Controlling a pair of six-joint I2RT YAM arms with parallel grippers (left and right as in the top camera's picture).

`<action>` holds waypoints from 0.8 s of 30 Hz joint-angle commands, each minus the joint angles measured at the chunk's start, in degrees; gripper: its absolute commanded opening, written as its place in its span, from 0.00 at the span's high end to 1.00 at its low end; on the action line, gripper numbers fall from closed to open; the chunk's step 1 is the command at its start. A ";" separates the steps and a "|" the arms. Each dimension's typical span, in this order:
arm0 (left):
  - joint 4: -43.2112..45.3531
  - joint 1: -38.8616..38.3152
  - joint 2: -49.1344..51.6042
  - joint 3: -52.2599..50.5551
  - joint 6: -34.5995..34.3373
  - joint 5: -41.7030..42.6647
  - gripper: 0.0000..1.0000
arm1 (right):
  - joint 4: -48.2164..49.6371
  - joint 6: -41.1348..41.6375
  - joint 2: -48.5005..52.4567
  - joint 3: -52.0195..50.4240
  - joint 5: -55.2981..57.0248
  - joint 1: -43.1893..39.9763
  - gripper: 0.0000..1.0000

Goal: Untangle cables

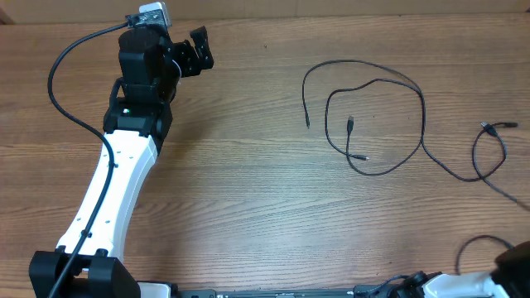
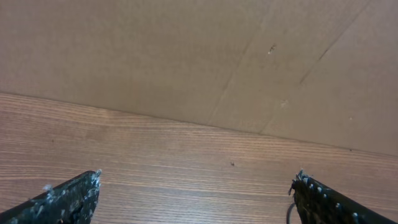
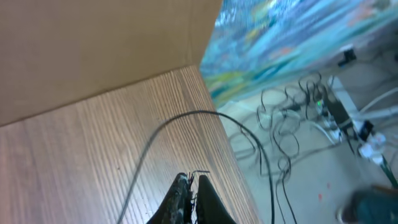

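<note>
Shows the cables (image 1: 423, 116) lying flat on the right half of the table (image 1: 248, 190): a wide loop crossing a smaller one, two small plug ends inside, and just to the right a further cord with its plug end (image 1: 493, 127), running off toward the table's right edge. Places the left gripper (image 1: 197, 51) near the far left corner, well apart from the cords, jaws spread wide and empty in the left wrist view. Places the right gripper (image 3: 191, 182) raised at the near right, jaws pressed together with nothing visibly between them, a thin cord (image 3: 186, 112) arcing past beyond them and over the table edge, possibly that same further cord, apparently not grasped. Judged as untangling barely begun, loops not yet separated. Likely to go wrong from here: pulling one plug end through crossed loops, cinching them into a knot or dragging the whole bundle; tugging the right-hand cord, sliding it off the edge; pinching so thin a cord flat on wood, losing it or scraping the table.
</note>
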 commanded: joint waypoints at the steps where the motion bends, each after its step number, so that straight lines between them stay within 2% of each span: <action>1: 0.15 0.09 0.52 0.35 -0.39 0.46 0.00 | 0.98 -1.01 2.62 1.03 -4.48 -1.09 0.96; 5: 0.15 0.07 0.52 0.35 -0.39 0.46 0.01 | 2.03 -3.32 4.55 1.03 -8.98 -0.74 0.96; 13: 0.09 0.07 0.52 0.35 -0.66 0.48 0.01 | 2.73 -3.37 4.61 1.03 -10.78 -0.26 0.96; 17: 0.09 0.02 0.52 0.35 -0.81 0.50 0.00 | 3.28 -9.33 4.61 1.03 -18.27 -0.04 0.95; 19: 0.09 0.02 0.52 0.35 -0.81 0.50 0.00 | 3.74 -12.11 4.61 1.03 -21.22 0.26 0.84; 21: 0.09 0.02 0.52 0.35 -0.81 0.50 0.01 | 4.00 -13.97 4.61 1.03 -23.39 0.74 0.65; 24: 0.09 0.02 0.52 0.35 -0.81 0.50 0.01 | 4.26 -14.97 4.61 1.03 -24.28 1.68 0.46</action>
